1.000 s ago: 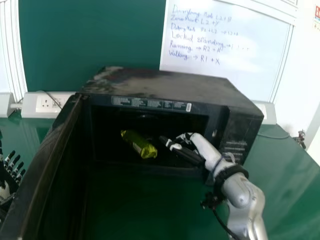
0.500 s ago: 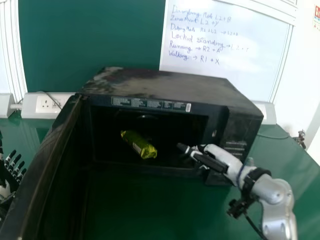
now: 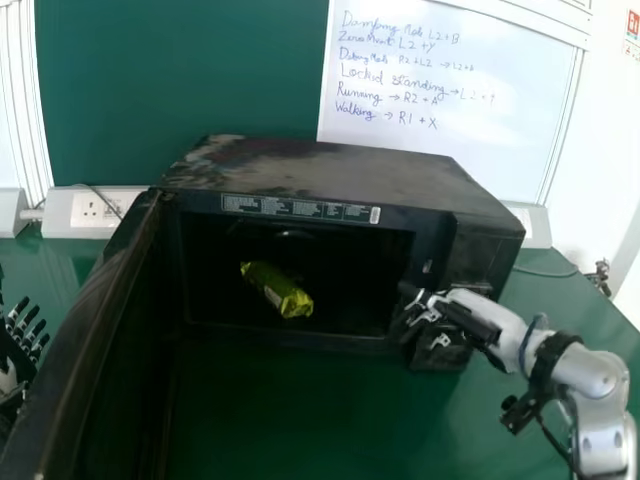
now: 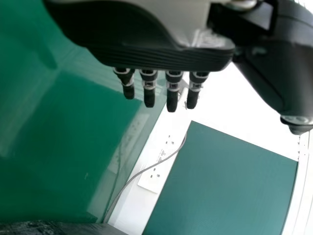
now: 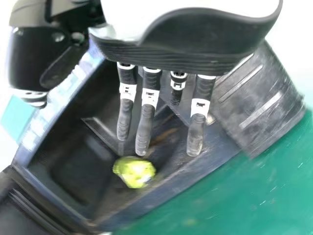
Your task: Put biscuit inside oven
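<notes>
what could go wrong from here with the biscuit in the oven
The right hand is beside the right edge of the oven opening, so a sideways move might knock the frame or shift the oven.

The biscuit packet lies at a slant, seemingly near the front of the cavity; a bump could perhaps roll it out.

The door is wide open, with the left hand beyond it, so a careless swing might strike that hand.

Handwritten whiteboard (image 3: 470, 160), green board (image 3: 180, 80) — socket panel (image 3: 125, 222), green table (image 3: 320, 420)
</notes>
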Motion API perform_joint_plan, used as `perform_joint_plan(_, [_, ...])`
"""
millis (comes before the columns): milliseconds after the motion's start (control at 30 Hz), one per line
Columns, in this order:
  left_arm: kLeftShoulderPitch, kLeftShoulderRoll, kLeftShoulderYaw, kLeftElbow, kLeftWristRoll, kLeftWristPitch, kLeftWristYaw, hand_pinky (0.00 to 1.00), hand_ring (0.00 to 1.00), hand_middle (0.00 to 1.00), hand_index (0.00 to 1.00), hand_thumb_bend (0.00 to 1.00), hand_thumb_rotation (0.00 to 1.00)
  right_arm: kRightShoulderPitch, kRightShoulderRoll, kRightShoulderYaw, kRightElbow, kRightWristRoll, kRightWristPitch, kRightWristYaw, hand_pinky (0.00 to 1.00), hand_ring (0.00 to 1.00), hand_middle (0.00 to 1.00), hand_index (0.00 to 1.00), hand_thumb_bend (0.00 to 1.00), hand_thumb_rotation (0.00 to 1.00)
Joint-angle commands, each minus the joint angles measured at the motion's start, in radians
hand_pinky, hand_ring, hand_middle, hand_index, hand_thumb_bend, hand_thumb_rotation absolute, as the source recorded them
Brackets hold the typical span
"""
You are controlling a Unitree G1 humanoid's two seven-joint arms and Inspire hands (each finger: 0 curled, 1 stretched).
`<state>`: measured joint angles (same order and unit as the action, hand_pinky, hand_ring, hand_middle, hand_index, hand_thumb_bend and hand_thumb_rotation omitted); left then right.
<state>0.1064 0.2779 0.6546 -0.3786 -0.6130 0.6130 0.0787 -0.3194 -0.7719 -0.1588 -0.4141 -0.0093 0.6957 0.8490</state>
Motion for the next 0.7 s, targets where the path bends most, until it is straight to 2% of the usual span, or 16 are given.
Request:
perform_joint_plan(0, [0.0, 0.011, 0.015, -0.001, -0.021, 0.011, -0.01, 0.71, 0.74, 0.75, 0.5, 0.51, 0.05, 0.024, -0.034, -0.022, 0.016, 0.019, -0.034, 0.001, 0.4, 0.46, 0.52, 0.59, 0.8, 0.28])
perform_joint_plan(67, [0.001, 0.015, 0.019, 0.002, -0.035, 0.017, -0.017, 0.72, 0.74, 0.75, 0.49, 0.51, 0.05, 0.037, -0.052, -0.034, 0.023, 0.023, -0.051, -0.011, 0.42, 0.47, 0.53, 0.58, 0.75, 0.28])
perform_joint_plan(133, [0.009, 0.034, 0.016, 0.011, -0.042, 0.019, -0.044, 0.72, 0.74, 0.74, 0.49, 0.51, 0.05, 0.043, -0.051, -0.051, 0.04, 0.04, -0.048, -0.023, 0.42, 0.45, 0.51, 0.55, 0.75, 0.27])
perform_joint_plan(233, [0.017, 0.057, 0.014, 0.023, -0.051, 0.023, -0.086, 0.72, 0.74, 0.76, 0.5, 0.51, 0.06, 0.044, -0.027, -0.071, 0.061, 0.063, -0.013, -0.066, 0.34, 0.39, 0.47, 0.5, 0.74, 0.29])
perform_joint_plan(367, [0.031, 0.083, 0.013, 0.03, -0.081, 0.024, -0.158, 0.72, 0.75, 0.77, 0.5, 0.51, 0.06, 0.066, -0.023, -0.05, 0.039, 0.007, 0.004, -0.181, 0.3, 0.33, 0.39, 0.44, 0.75, 0.45])
perform_joint_plan(400, [0.039, 0.09, 0.009, 0.03, -0.083, 0.017, -0.182, 0.72, 0.76, 0.78, 0.62, 0.57, 0.03, 0.071, -0.017, -0.049, 0.035, -0.003, 0.007, -0.21, 0.29, 0.32, 0.38, 0.43, 0.75, 0.44])
perform_joint_plan(467, [0.05, 0.1, 0.003, 0.026, -0.085, 0.007, -0.218, 0.71, 0.75, 0.78, 0.73, 0.61, 0.01, 0.08, -0.005, -0.047, 0.029, -0.021, 0.012, -0.26, 0.28, 0.3, 0.38, 0.43, 0.75, 0.42])
perform_joint_plan(667, [0.069, 0.112, -0.004, 0.024, -0.084, -0.027, -0.31, 0.74, 0.78, 0.8, 0.79, 0.61, 0.0, 0.088, 0.02, -0.046, 0.007, -0.037, 0.059, -0.345, 0.25, 0.27, 0.34, 0.4, 0.69, 0.35])
